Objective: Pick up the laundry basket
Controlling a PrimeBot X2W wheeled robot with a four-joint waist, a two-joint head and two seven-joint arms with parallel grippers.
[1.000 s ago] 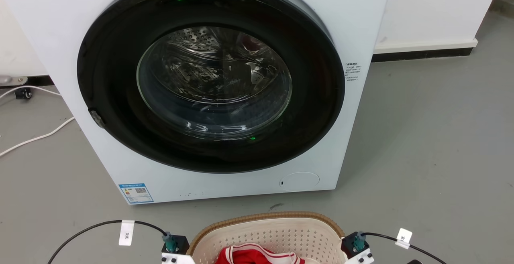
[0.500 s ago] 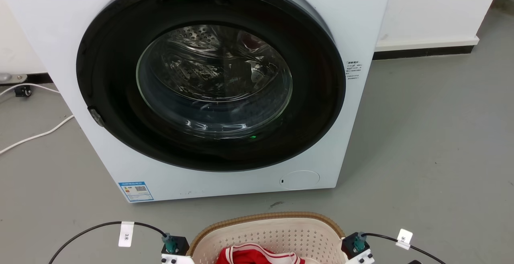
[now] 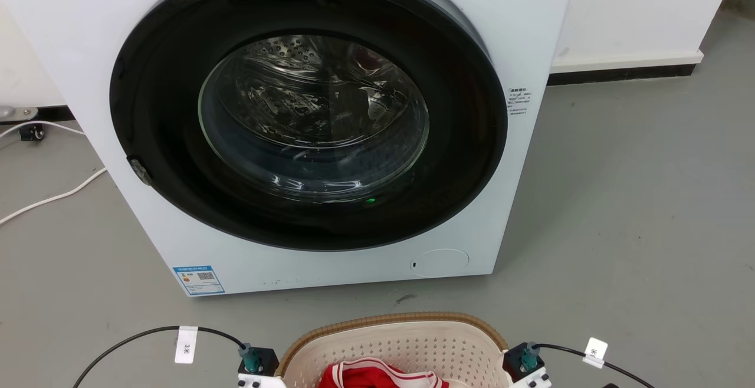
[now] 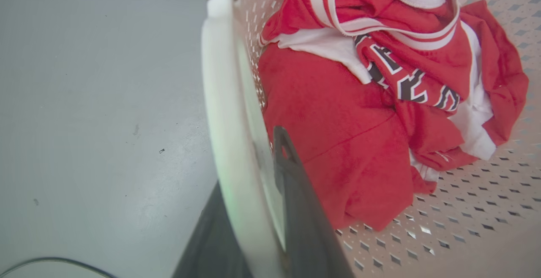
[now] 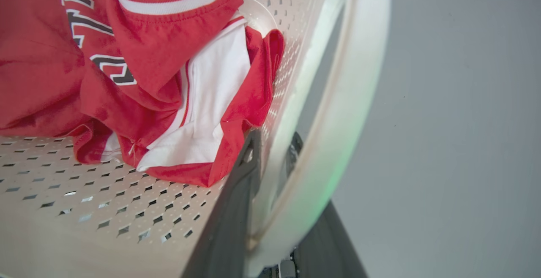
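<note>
Grasp seems made: left jaws and right jaws each pinch a basket (image 3: 413,341) handle (image 4: 217,79) at 6 o'clock; next, lift evenly.

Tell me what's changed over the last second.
Barely anything. The washing machine and floor slid slightly up the head view while the laundry basket kept its place at the bottom edge, so the gap widened a touch; the camera moved, perhaps the basket with it. Unchanged: both wrists flank the basket, red garment inside. Right now the left hand and right hand clamp its handles.
</note>
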